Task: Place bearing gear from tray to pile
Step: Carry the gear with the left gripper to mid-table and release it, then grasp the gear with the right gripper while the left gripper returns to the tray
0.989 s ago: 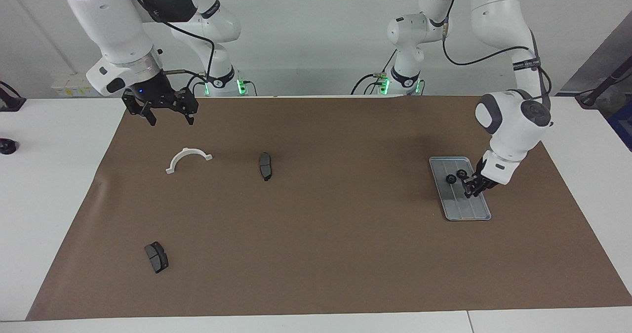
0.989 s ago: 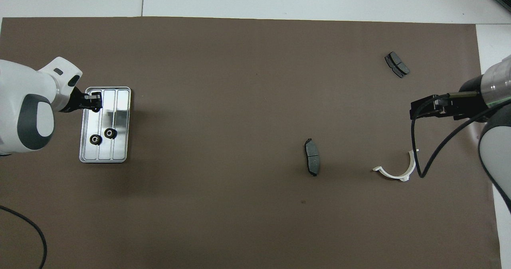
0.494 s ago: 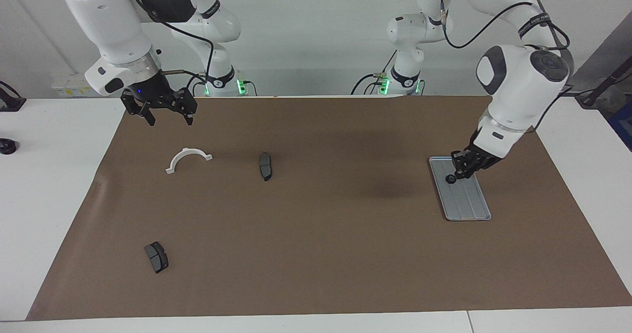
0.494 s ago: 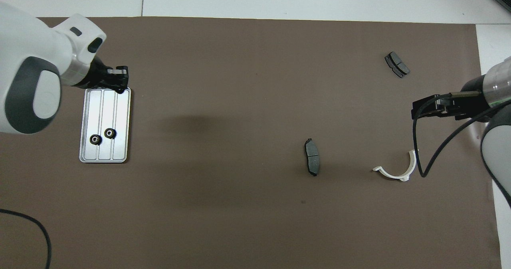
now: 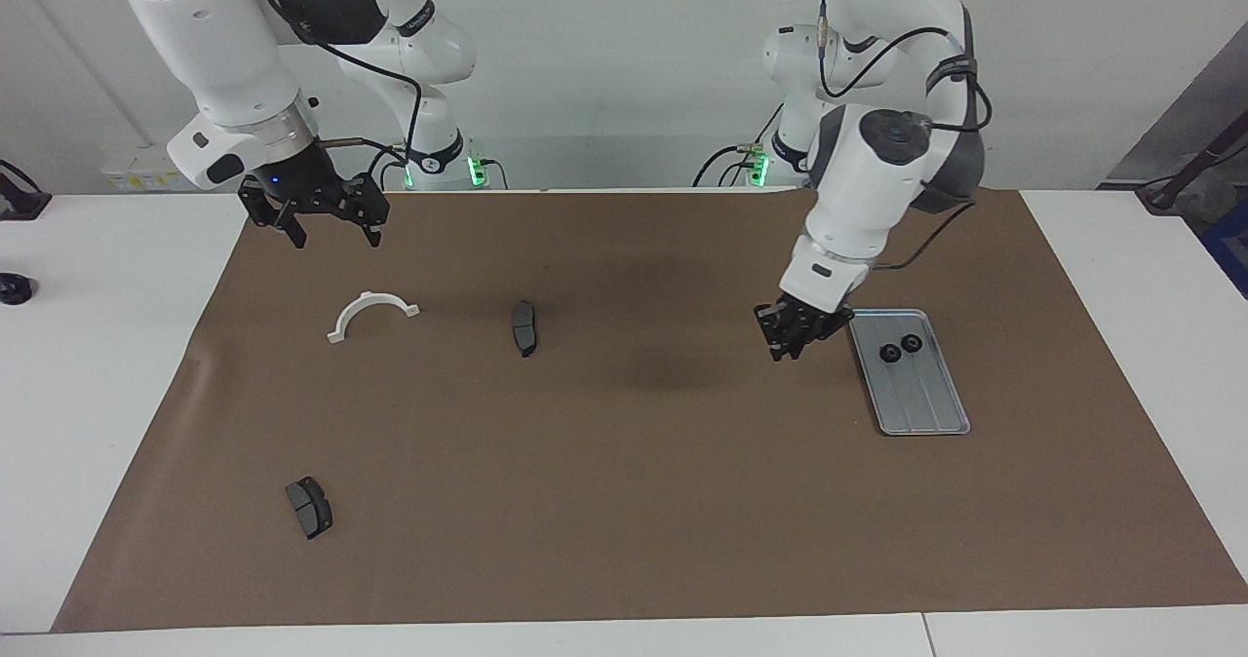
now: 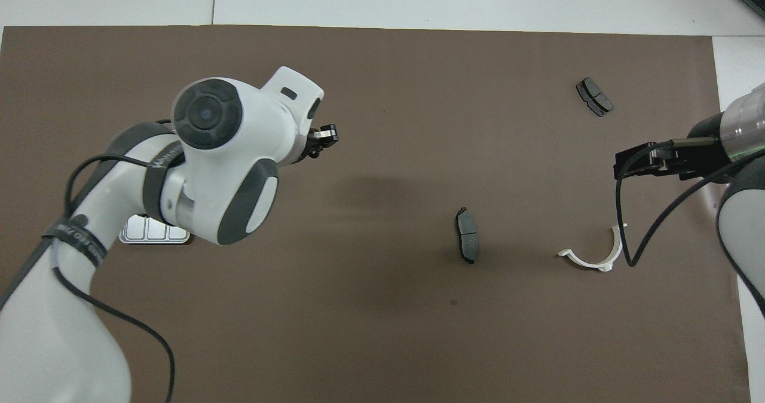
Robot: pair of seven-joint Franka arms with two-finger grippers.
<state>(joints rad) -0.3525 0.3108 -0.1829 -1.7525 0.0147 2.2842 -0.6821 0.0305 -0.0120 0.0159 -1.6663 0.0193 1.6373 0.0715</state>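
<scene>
On tray (image 5: 921, 404): two gears (image 5: 901, 348). Left gripper (image 5: 792, 337) jaws closed, contents unclear; right gripper (image 5: 331, 223) jaws wide, empty.

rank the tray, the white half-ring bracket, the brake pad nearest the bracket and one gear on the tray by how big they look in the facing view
1. tray
2. white half-ring bracket
3. brake pad
4. gear

The two gears on the tray look alike in size.
</scene>
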